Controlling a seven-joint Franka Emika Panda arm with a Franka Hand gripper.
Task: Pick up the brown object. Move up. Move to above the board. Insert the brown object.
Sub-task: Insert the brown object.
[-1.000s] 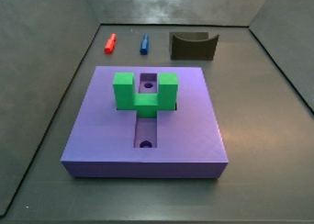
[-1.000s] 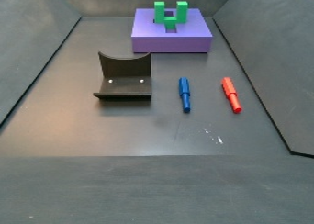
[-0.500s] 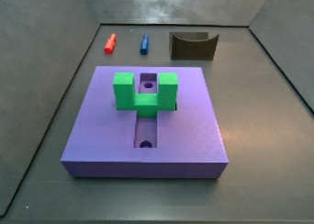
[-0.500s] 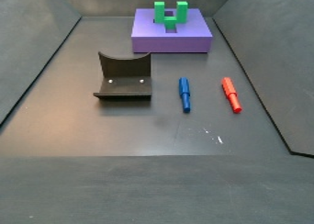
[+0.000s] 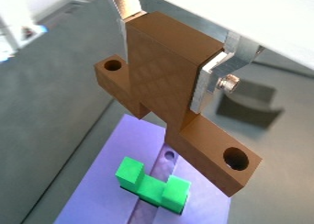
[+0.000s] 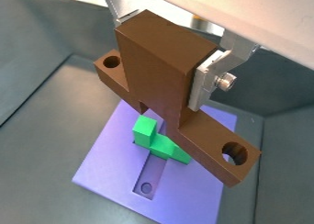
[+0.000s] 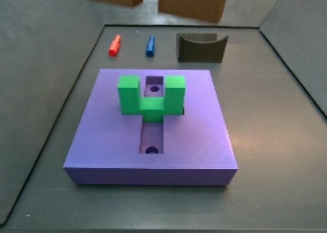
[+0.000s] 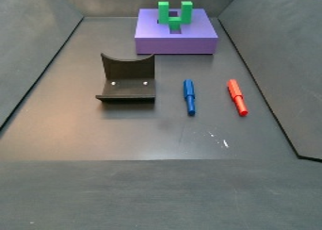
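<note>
- Side view from the board's near end: a brown shape now pokes in at the upper edge, which was bare half a second ago. It is the brown object [image 7: 192, 2], only its lowest part showing, high above the board.
- Nothing else there has shifted since the earlier frames; in the side view from the pegs' end no arm shows at all.
- Both wrist views show the gripper [image 5: 172, 44] up in the air with the brown object [image 6: 166, 76] between its jaws. The silver finger [image 5: 218, 76] presses flat on one face of the thick bar, so the jaws are pinching the piece.
- The crosspiece hangs below the fingers, with a round hole near each end.
- Directly beneath it lies the board [image 6: 117, 168], well apart from the held block.
- Count, one of each: one brown T-shaped block, one purple-blue board [image 7: 205, 132], one green U-shaped block [image 7: 151, 94], one dark grey curved block [image 8: 126, 78], one red peg [image 8: 235, 97] and one blue peg [image 8: 190, 95].
- The green block [image 5: 152, 184] stands upright astride the board's groove.
- Two round holes show in that groove, one between the green arms and one near the board's near end.
- The two pegs lie side by side on the worktop, apart, with the curved block beside them.
</note>
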